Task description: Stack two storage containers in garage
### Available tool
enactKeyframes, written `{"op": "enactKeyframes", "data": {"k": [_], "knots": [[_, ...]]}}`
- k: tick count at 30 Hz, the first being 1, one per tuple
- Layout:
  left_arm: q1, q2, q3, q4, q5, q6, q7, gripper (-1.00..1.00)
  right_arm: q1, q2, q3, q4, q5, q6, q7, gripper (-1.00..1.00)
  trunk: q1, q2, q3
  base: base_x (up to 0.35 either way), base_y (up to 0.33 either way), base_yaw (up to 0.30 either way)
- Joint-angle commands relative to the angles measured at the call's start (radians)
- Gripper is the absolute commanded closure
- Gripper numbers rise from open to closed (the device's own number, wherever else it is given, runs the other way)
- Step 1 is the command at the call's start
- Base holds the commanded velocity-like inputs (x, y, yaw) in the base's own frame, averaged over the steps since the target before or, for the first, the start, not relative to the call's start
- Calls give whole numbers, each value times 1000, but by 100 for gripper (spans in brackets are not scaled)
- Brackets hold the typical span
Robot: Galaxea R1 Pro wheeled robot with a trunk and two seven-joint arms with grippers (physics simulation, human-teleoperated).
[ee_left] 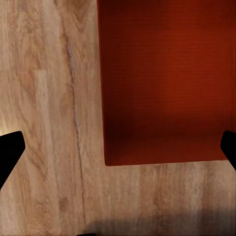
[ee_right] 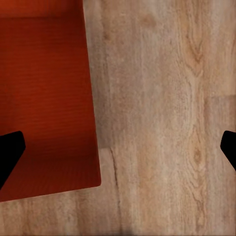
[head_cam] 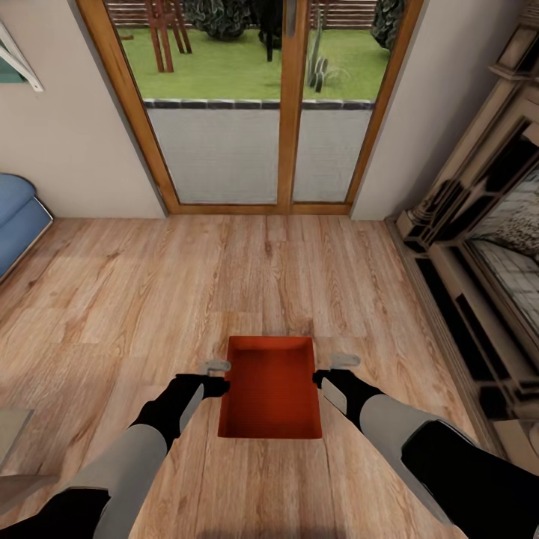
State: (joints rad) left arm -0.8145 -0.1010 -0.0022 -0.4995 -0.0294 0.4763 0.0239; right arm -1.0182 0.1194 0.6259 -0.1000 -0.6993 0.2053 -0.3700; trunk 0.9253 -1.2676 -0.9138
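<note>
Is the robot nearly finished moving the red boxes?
Not nearly. One storage container sits between the left claw and right claw, both open. It is still in the living room, over the wood floor by the glass door. Carrying and stacking remain.

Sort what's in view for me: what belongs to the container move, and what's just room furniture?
Job:
- storage container on the wood floor
- left gripper, open over its left wall
- right gripper, open over its right wall

Background:
- glass door
- blue sofa
- fireplace
</note>
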Motion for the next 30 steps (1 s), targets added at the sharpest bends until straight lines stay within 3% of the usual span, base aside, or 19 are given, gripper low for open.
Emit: {"op": "enactKeyframes", "data": {"k": [1, 6, 11, 26, 30], "knots": [[0, -1, -1, -3, -4, 4, 3, -100, 0, 0, 9, -2, -5, 4, -5, -100, 0, 0, -1, 0, 0, 0], [0, -2, -2, -33, -6, 4, 7, -100, 0, 0, 9, -3, -5, 2, -5, -100, 0, 0, -1, 0, 0, 0], [0, -7, -1, -81, -6, 5, 63, -100, 0, 0, 13, -5, -1, 2, -4, -100, 0, 0, -1, 0, 0, 0], [0, -38, 5, -88, 6, 17, 146, -100, 0, -1, 17, -7, 0, 2, -2, -100, 0, 0, -1, 0, 0, 0], [0, -42, 5, -89, 5, 18, 149, -100, 0, 0, 17, -7, 0, 3, -2, -100, 15, -28, -13, 0, 0, 0]]}}
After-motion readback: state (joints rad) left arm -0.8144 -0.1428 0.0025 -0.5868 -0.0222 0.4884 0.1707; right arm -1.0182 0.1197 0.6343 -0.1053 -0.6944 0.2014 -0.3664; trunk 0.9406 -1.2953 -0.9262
